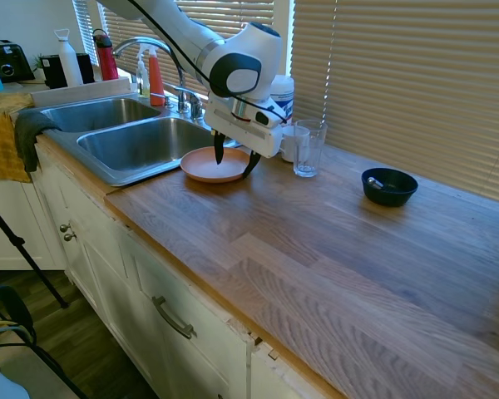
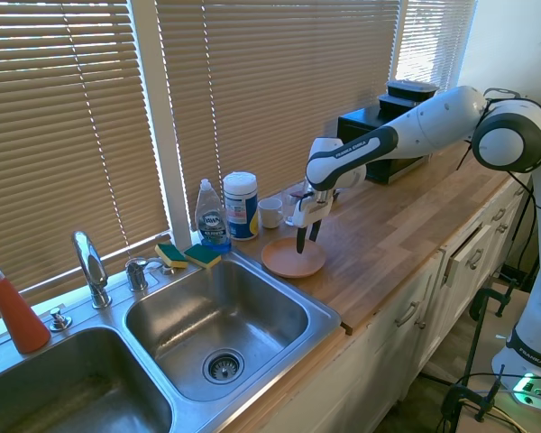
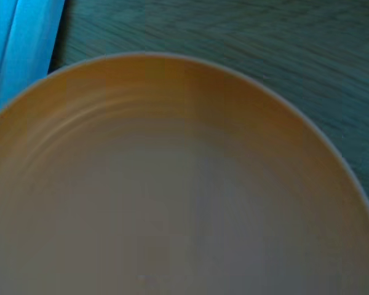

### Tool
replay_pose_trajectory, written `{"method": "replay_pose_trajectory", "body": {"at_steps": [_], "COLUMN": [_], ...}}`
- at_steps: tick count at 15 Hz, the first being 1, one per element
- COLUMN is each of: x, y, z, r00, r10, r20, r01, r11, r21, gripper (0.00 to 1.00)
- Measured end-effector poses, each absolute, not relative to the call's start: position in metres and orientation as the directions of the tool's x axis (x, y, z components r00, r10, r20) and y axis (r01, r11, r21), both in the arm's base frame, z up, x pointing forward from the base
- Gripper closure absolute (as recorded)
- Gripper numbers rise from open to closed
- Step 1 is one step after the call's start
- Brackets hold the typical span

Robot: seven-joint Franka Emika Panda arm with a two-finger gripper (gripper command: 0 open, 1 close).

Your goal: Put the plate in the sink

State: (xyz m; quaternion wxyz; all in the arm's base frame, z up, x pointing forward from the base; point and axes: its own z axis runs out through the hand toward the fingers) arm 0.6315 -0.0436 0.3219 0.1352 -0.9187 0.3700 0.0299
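The plate (image 1: 206, 165) lies flat on the counter (image 1: 333, 241), just beside the right-hand rim of the sink (image 1: 129, 145). My gripper (image 1: 234, 164) points down over the plate, fingers spread apart, one inside the plate, one at its rim, holding nothing.

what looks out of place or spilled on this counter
Nothing stands out. The round salmon-pink plate lies flat and intact on the wooden countertop beside the stainless steel sink, with the open claw poised over it. No spills show.

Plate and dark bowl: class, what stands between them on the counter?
A clear glass stands between the plate and the bowl, per the first exterior view.
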Motion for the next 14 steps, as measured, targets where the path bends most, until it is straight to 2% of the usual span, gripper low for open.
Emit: {"method": "replay_pose_trajectory", "body": {"at_steps": [14], "x": [0.631], "y": [-0.063], "z": [0.307], "r00": [0.719], "r10": [-0.668], "r20": [-0.194], "r01": [-0.692], "r11": [-0.661], "r21": [-0.288], "gripper": [1.00]}}
